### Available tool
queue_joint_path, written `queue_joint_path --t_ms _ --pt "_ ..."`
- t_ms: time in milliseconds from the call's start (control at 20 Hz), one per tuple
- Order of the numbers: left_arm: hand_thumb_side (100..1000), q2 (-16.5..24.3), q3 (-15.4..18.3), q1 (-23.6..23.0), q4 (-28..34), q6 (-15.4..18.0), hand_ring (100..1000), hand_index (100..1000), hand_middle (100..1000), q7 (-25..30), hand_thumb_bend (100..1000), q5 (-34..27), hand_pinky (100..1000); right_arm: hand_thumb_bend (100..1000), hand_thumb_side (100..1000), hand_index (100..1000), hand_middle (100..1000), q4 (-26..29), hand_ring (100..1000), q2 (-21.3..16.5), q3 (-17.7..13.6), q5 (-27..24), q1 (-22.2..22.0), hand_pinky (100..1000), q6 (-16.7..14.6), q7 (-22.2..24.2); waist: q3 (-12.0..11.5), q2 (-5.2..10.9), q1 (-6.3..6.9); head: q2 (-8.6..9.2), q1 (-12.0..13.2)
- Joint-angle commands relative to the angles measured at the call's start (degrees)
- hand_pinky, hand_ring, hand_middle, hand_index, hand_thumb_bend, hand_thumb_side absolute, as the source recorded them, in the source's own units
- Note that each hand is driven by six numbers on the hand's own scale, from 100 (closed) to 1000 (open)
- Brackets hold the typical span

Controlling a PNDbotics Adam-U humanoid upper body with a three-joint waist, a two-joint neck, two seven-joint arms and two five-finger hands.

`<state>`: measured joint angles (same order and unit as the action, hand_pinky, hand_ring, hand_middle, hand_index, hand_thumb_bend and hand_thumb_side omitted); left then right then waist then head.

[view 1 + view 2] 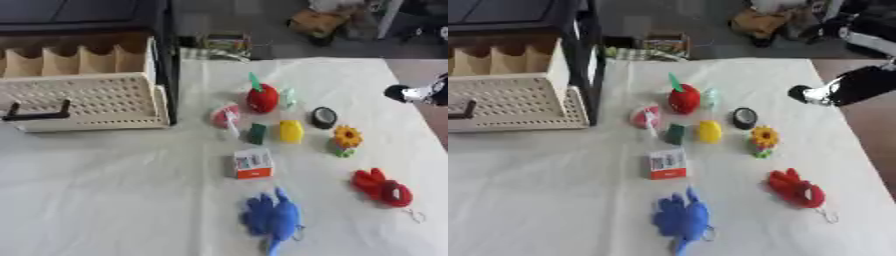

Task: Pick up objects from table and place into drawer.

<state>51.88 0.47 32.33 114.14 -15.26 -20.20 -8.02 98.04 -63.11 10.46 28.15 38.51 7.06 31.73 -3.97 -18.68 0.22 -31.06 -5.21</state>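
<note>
The beige drawer (87,102) stands pulled open at the left, with a perforated front, a black handle (35,114) and dividers inside. On the white cloth lie a red apple toy (262,97), a pink item (226,116), a green block (256,133), a yellow piece (290,131), a black roll (325,117), a sunflower toy (346,138), a white and orange box (253,164), a blue plush (273,217) and a red plush (381,187). My right hand (824,92) hovers at the right edge, to the right of the black roll and apart from it, holding nothing that I can see.
A black frame post (171,60) rises beside the drawer's right side. A pale green thing (288,98) leans by the apple. Boxes and clutter (319,22) sit on the floor beyond the table's far edge. The cloth's right edge (420,125) runs close to the hand.
</note>
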Motion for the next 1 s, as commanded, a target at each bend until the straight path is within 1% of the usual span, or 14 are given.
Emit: queue_joint_path --t_ms 50,350,400,500,750,850,1000 --pt "261 1.2 0.3 0.7 0.5 -0.4 100 808 100 0.1 100 -0.3 100 477 590 983 826 -1.5 929 -0.8 0.5 0.1 1.8 900 -0.4 1.1 -0.1 0.96 0.05 0.94 -0.6" --pt "259 1.1 0.1 0.7 0.5 -0.8 100 806 100 0.3 100 -0.4 100 474 552 958 815 -4.6 920 0.5 2.6 0.3 3.9 889 -0.5 2.1 -0.3 0.79 0.08 1.24 -1.1" --pt "258 1.2 0.1 0.7 0.5 -0.9 100 806 100 0.4 100 -0.4 100 466 531 955 857 -5.1 922 0.7 3.0 0.4 4.3 888 -0.8 2.4 -0.3 0.73 0.04 1.16 -1.1" --pt "257 1.2 0.0 0.7 0.5 -1.0 100 805 100 0.5 100 -0.4 100 462 518 962 878 -6.2 922 1.0 3.9 1.0 5.3 887 -1.6 3.6 -0.3 0.62 -0.03 1.09 -1.1" --pt "256 0.9 -0.2 0.8 0.5 -1.2 100 804 100 0.8 100 -0.5 100 474 522 954 872 -8.0 917 2.3 5.8 2.2 7.0 881 -3.9 6.7 -0.4 0.24 -0.15 1.43 -1.2" --pt "255 0.8 -0.2 0.9 0.5 -1.4 100 803 100 0.9 100 -0.5 100 478 526 943 864 -8.5 915 2.8 6.3 2.5 7.4 879 -4.2 7.3 -0.5 0.07 -0.16 1.57 -1.3" --pt "254 0.7 -0.2 0.9 0.5 -1.5 100 803 100 1.0 100 -0.6 100 482 528 949 862 -8.8 915 3.4 6.9 2.3 7.6 879 -4.5 8.1 -0.7 -0.15 -0.18 1.66 -1.4"
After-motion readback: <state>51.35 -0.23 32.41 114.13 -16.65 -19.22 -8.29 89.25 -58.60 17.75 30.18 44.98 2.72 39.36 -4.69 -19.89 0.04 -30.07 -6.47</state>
